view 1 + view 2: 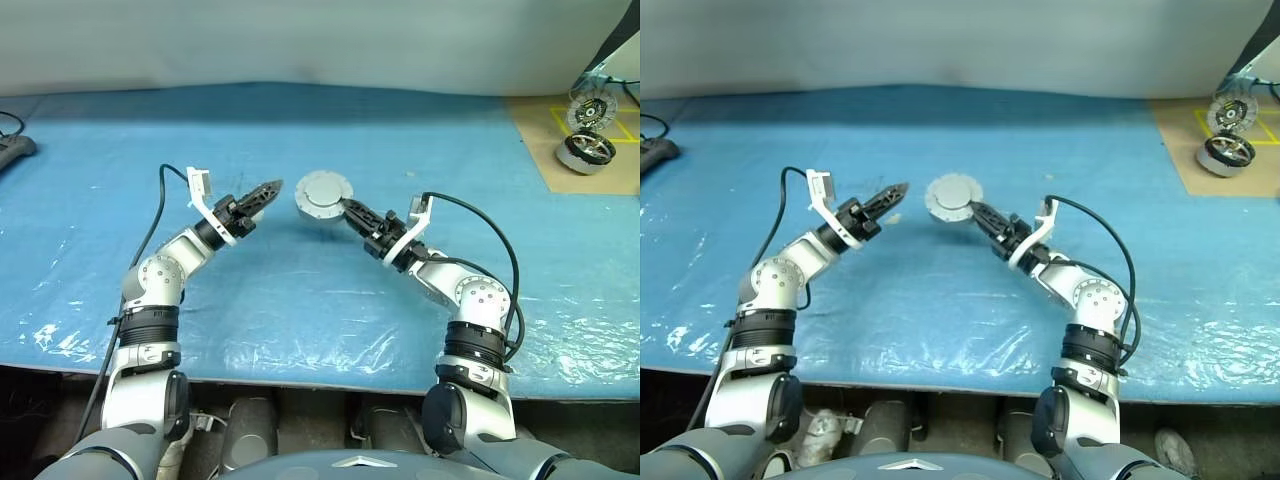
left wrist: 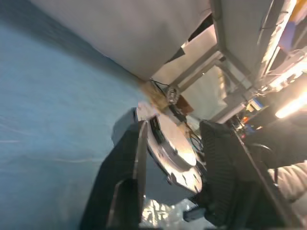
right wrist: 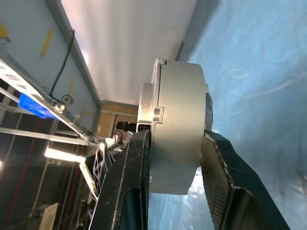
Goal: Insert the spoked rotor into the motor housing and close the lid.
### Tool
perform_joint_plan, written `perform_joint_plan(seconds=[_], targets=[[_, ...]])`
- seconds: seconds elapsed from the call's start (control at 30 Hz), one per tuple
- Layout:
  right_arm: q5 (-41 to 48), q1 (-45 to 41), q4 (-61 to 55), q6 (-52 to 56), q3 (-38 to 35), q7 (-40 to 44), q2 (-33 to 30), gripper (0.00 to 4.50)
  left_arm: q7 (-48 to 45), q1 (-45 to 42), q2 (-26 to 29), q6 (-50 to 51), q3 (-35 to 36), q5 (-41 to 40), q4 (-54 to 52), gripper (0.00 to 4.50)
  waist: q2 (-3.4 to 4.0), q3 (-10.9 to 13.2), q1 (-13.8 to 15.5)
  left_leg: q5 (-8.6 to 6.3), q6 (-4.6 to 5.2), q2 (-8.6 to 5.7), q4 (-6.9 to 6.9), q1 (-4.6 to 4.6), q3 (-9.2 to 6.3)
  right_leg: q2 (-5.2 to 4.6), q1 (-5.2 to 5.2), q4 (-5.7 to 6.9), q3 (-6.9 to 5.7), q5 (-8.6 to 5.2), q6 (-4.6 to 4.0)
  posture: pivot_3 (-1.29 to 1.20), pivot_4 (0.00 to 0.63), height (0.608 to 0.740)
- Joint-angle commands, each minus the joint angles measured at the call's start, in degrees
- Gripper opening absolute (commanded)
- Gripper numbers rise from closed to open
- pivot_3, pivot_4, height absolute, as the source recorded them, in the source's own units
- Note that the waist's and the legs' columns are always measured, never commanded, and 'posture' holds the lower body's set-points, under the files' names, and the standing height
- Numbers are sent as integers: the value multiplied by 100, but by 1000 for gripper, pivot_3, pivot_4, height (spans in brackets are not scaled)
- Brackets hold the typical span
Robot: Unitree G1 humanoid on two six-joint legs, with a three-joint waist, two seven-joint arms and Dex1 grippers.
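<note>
Motor housing [image 1: 322, 194]: round silver-grey, lid on, held aloft.

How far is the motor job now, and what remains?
Not done: the lid sits on the motor housing; the spoked rotor still lies on the cardboard at the right. In hand: the right gripper holds the closed housing above the table; the left gripper is open beside it. Left: handing it to the left gripper, then putting the rotor in and closing the lid.

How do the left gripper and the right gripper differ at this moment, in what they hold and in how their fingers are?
The right gripper is shut on the motor housing with the lid on it, clamping it across its flat faces; the left gripper holds nothing. The right gripper's fingers press the housing from both sides; the left gripper's fingers stand apart, clear of it. Both are raised above the blue table cover, pointing toward each other.
</note>
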Motion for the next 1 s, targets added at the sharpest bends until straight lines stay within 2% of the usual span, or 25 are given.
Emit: perform_joint_plan(seconds=[0.03, 0.17, 0.4, 0.67, 0.83, 1.0], targets=[[587, -285, -486, 14, 16, -30, -80, 1158, 360, -56, -162, 313, 354, -515, -181, 3002, -1, 1, 4, 0, 0, 0, 0, 0, -1, 0, 0, 1, 0, 0, 0, 0, 150, 740], [749, -371, -489, -21, 80, -44, -266, 1158, 669, -119, -386, 412, 521, -710, -42, 4431, -2, 1, 3, 0, 0, 1, 7, 2, -4, 1, 1, 8, 0, 1, 1, 0, 150, 740], [996, -369, -535, 13, 278, -67, -319, 1158, 780, -307, -957, 480, 460, -968, -81, 4474, -6, 3, 31, 0, 0, -2, 25, -1, -9, 0, 5, 19, 0, 7, 11, 0, 150, 740], [1166, -343, -567, 26, 422, -111, -444, 1158, 880, -573, -1418, 340, 345, -879, 282, 4474, -7, 4, 82, 0, 1, -4, 50, -3, -16, 0, 5, 48, 0, 7, 12, 0, 150, 740], [1188, -345, -559, 7, 471, -145, -444, 1158, 831, -583, -1635, 376, 131, -749, 379, 4474, -7, 4, 79, 0, 0, -2, 68, -4, -20, 0, 6, 58, 1, 8, 13, 0, 150, 740], [1202, -318, -593, -5, 499, -176, -448, 1158, 952, -532, -1604, 370, 292, -772, 509, 4474, -7, 4, 79, 0, 0, -1, 87, -7, -24, 0, 6, 70, 1, 8, 13, 0, 150, 740]])
